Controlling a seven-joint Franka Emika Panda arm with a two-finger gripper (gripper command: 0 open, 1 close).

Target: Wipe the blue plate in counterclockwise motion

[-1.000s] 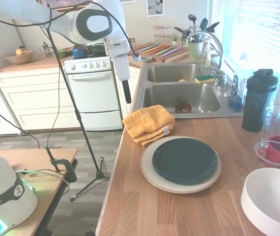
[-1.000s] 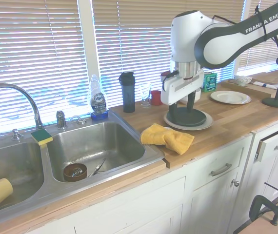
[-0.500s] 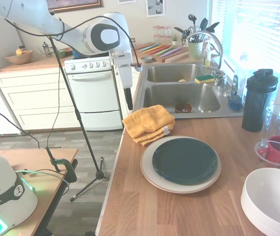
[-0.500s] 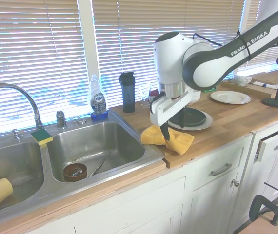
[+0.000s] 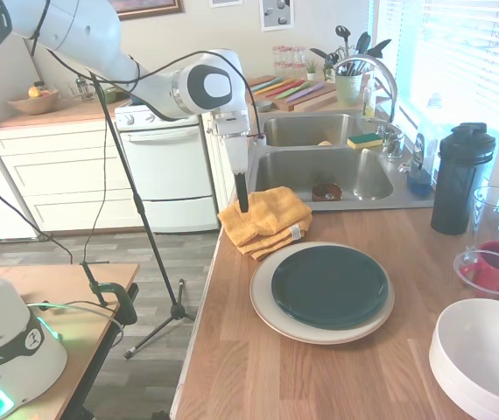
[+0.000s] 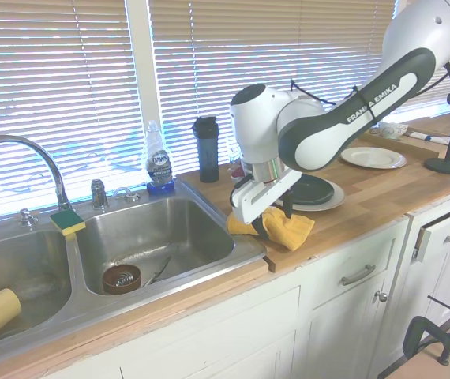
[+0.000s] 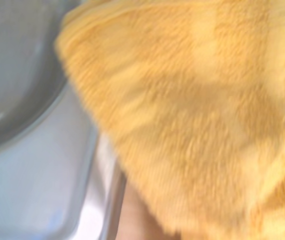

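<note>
Franka arm (image 6: 328, 87): glossy white rounded shells, dark grey joint bands, white "FRANKA EMIKA" lettering on 1 band, thin black cables, dark gripper (image 5: 242, 199) fingers.

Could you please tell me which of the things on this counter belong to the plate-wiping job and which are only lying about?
Belonging to the job:
- blue plate
- yellow cloth, folded beside the sink
- gripper, down at the cloth

Just lying about:
- beige plate under the blue one
- white bowls
- black shaker bottle
- red cup
- dish soap bottle
- sponge
</note>
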